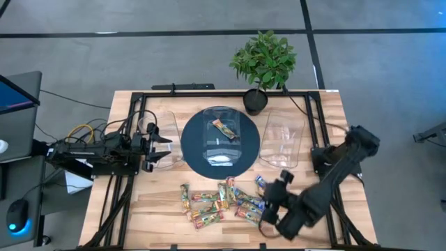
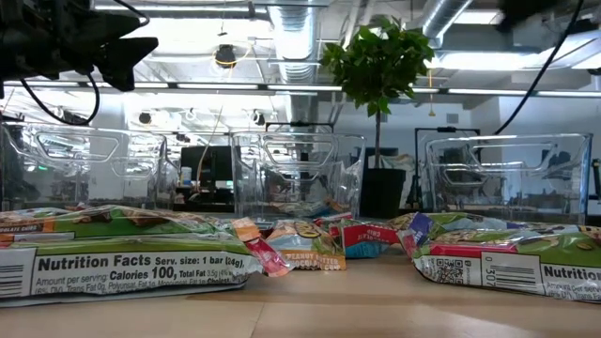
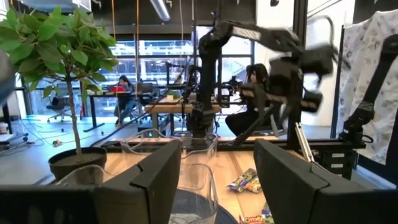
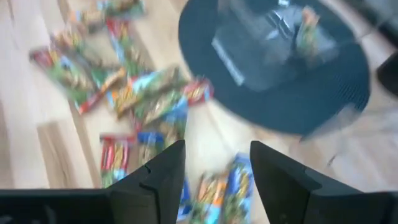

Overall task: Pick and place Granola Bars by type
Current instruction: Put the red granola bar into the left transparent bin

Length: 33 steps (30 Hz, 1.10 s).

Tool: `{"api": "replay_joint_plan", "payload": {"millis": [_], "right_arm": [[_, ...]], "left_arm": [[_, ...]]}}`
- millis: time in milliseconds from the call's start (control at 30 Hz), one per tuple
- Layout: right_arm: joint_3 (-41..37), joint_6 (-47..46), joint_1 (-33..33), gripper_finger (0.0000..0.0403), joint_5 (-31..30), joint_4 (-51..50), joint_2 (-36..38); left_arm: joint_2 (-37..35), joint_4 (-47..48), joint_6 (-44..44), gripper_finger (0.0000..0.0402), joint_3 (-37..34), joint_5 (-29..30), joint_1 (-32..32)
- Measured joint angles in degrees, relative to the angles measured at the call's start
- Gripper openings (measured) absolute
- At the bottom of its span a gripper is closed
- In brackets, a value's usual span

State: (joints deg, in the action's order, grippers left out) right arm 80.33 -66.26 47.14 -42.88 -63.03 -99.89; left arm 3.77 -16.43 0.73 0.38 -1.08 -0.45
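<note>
While side tubs (image 1: 283, 143) look empty, middle tub (image 1: 221, 136) holds one bar (image 1: 224, 130).

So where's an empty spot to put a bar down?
The middle tub holds just one bar, so there is room. The right tub looks empty. Bare wood lies left of the pile. The pile is crowded, with the right gripper over it.

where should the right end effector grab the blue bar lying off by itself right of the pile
Across its short width at mid-length, coming straight down. The blue bar lies flat on the wooden table, apart from the pile, and the open right end effector already hangs above it.
</note>
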Motion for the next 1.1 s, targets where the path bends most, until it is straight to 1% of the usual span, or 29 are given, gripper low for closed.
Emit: {"api": "replay_joint_plan", "payload": {"millis": [167,300,400,500,567,633,667,700,733,800,867,933,1000,1100], "right_arm": [[-0.06,-9.25,1.1,0.0165,2.73,-1.38,-6.53],[-0.06,-17.17,-0.92,0.0157,10.18,-4.24,-9.54],[-0.08,-19.8,-2.49,0.015,14.8,-5.55,-10.68],[-0.06,-19.7,-3.26,0.0144,15.74,-5.49,-11.04],[-0.06,-19.61,-3.27,0.0141,15.54,-5.37,-11.04],[-0.06,-19.72,-2.99,0.0137,14.85,-5.34,-11.04],[-0.06,-19.74,-2.67,0.0135,13.79,-5.36,-11.04],[-0.06,-19.75,-2.26,0.0134,12.43,-5.36,-11.04],[-0.06,-19.85,-1.67,0.0133,10.99,-5.35,-11.04],[-0.06,-20.65,-0.18,0.0131,7.94,-5.35,-11.04],[-0.06,-20.77,1.46,0.0129,5.04,-5.36,-11.04],[-0.06,-20.77,3.14,0.0128,2.72,-5.83,-11.04],[-0.06,-20.79,4.45,0.0127,1.78,-6.35,-11.04],[-0.06,-20.81,5.74,0.0128,0.28,-7.04,-11.04]], "left_arm": [[0.0,-0.13,1.4,0.0199,-0.01,0.0,0.0],[0.0,-0.64,2.97,0.0199,-0.01,0.02,0.0],[-0.02,-1.21,4.24,0.0199,-0.02,0.0,0.0],[0.0,-1.1,4.54,0.0199,0.0,-0.21,0.0],[0.3,-0.31,4.5,0.0199,-0.02,-3.24,0.02],[1.16,0.07,4.48,0.0199,-0.02,-9.67,-0.02],[1.64,-0.84,4.33,0.0199,0.0,-12.94,-0.13],[2.26,-2.58,4.22,0.0199,0.0,-15.01,-0.52],[3.04,-4.26,4.2,0.0199,-0.01,-15.88,-1.19],[5.34,-6.13,4.43,0.0199,-0.02,-14.52,-3.25],[8.6,-8.72,5.41,0.0199,0.0,-10.01,-5.69],[12.35,-13.25,6.84,0.0199,0.17,-6.41,-8.01],[16.37,-14.89,7.89,0.0199,0.92,-4.79,-9.87],[22.78,-17.75,9.4,0.0199,4.34,-3.19,-11.66]]}}
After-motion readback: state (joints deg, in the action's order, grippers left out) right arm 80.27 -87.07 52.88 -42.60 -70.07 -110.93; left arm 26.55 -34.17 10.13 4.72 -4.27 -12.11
